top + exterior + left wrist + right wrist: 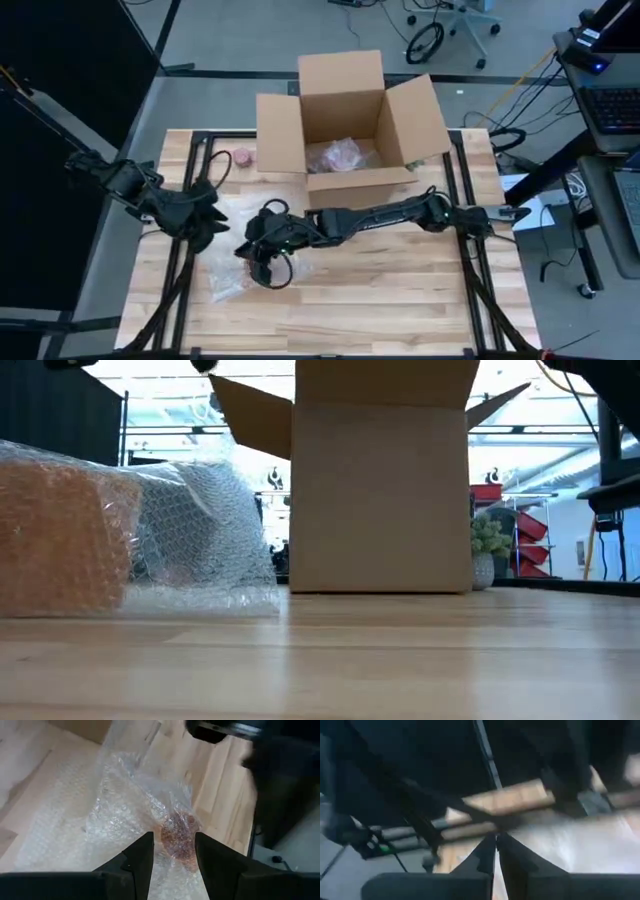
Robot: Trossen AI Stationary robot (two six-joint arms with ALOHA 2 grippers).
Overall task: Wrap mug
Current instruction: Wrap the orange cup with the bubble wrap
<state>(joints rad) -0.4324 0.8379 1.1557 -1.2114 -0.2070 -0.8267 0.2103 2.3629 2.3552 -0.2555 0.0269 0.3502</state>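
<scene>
Wooden table (pixel 400 300), reddish mug (pixel 177 837) swathed in bubble wrap (pixel 120 820), left end effector (pixel 173 851) spread, right end effector (pixel 496 847) pressed together

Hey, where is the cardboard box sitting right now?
In the high view the open cardboard box stands at the table's far edge, near its middle, beyond both arms, with a small pink object just to its left.

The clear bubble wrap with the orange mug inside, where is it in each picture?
High view: the clear bubble wrap lies lower left on the wooden table, beside both grippers.
Low view: far left, left of the brown cardboard box.
Left wrist view: centre, orange mug inside.
Right wrist view: pale sheet at right, likely it.
Shared landmark: the table.
</scene>
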